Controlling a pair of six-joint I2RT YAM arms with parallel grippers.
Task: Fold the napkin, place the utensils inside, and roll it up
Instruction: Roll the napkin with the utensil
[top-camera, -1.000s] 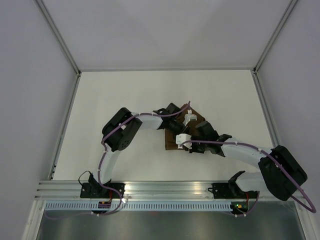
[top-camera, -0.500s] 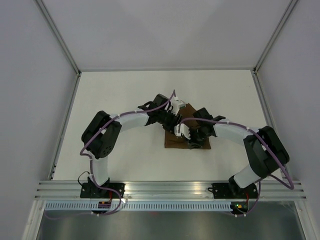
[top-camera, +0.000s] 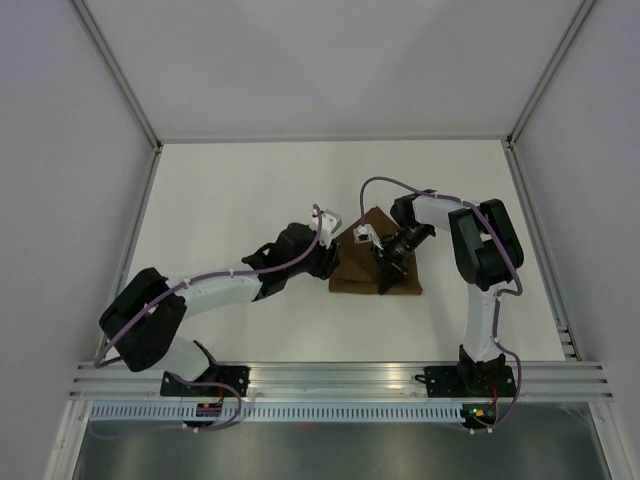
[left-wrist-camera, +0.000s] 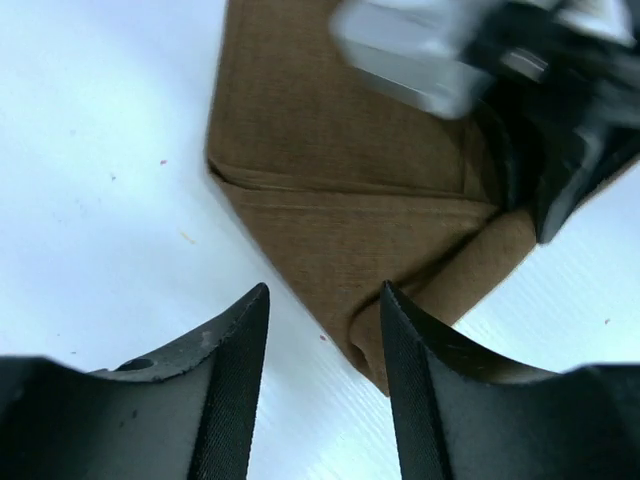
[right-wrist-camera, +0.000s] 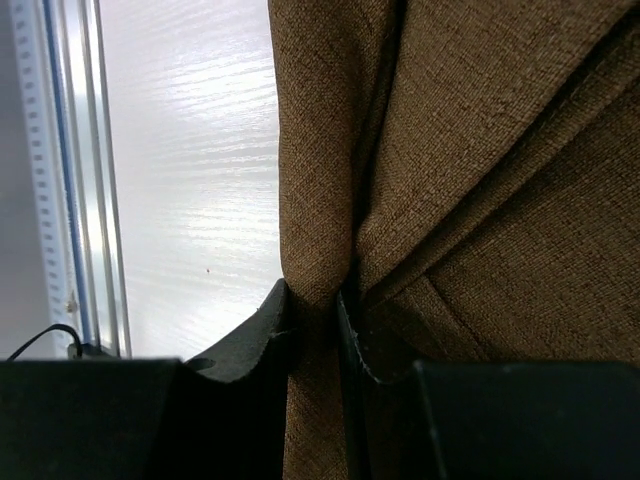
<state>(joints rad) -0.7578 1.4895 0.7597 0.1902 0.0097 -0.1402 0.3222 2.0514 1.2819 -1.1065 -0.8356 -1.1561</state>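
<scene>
Only the left gripper has shifted over the white table (top-camera: 250, 200) in the last second, which I take to mean the folding is being finished rather than the rolling begun. The napkin (top-camera: 355, 275) lies right of the table's middle, dark brown and matte, folded into a rough triangle with one crisp crease. The left gripper (left-wrist-camera: 323, 295) has backed off to the cloth's left edge, jaws well parted, holding nothing. The right gripper (right-wrist-camera: 313, 297) is clamped on a raised pleat of napkin. No utensil shows.
</scene>
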